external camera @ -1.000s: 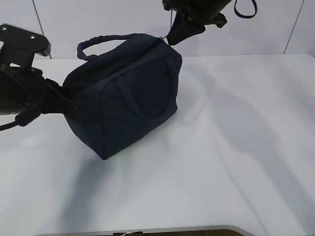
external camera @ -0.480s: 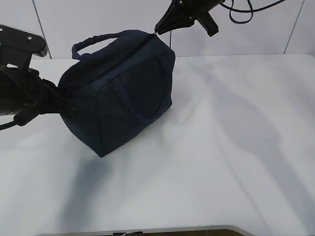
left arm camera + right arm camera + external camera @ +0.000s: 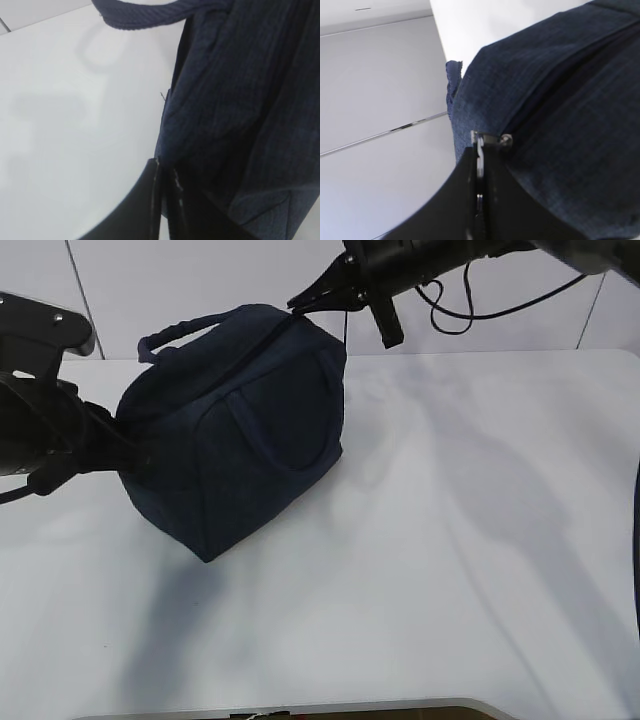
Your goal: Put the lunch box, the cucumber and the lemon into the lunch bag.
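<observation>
Plain unlabelled lunch bag [image 3: 235,430], left end effector [image 3: 162,192] pinching its fabric, right end effector [image 3: 479,165] its zipper pull [image 3: 506,140].

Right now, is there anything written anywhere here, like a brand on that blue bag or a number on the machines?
None: no words, numbers or signs can be read in any view.
The lunch bag shows only plain navy fabric, with no logo or tag lettering.
The left gripper and the right gripper are bare black, with no markings.
The table is blank white.
</observation>
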Tool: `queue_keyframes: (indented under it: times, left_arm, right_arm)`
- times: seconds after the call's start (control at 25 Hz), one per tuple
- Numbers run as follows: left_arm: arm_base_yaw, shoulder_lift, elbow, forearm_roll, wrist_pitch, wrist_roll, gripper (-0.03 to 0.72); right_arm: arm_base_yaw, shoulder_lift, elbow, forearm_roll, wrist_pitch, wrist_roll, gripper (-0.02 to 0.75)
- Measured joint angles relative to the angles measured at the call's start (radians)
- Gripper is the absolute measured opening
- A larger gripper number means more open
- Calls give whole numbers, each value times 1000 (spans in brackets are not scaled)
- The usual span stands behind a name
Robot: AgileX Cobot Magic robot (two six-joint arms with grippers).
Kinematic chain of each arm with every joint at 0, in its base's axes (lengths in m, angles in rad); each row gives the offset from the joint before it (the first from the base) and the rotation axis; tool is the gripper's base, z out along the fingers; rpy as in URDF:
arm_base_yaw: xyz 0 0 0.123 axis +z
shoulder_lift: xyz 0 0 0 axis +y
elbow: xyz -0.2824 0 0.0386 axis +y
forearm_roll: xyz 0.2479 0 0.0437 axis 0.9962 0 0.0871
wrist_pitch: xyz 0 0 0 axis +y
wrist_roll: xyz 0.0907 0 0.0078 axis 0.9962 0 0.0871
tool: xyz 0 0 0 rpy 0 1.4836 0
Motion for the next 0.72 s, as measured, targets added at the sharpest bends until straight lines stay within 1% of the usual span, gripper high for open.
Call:
queue_keyframes:
  times: [0.28,0.36,0.44,0.72]
  left_arm:
    - [0,0,0,-2,7,0,-21]
    - [0,0,0,-2,21,0,-21]
    - [0,0,0,-2,33,0,-21]
    - [0,0,0,-2,37,0,-21]
  right_arm:
    - [-34,29,0,135,-2,-22,5]
    - [-47,43,0,198,1,-34,5]
    - [-52,58,0,239,1,-42,5]
    - [-58,82,0,266,-4,-51,5]
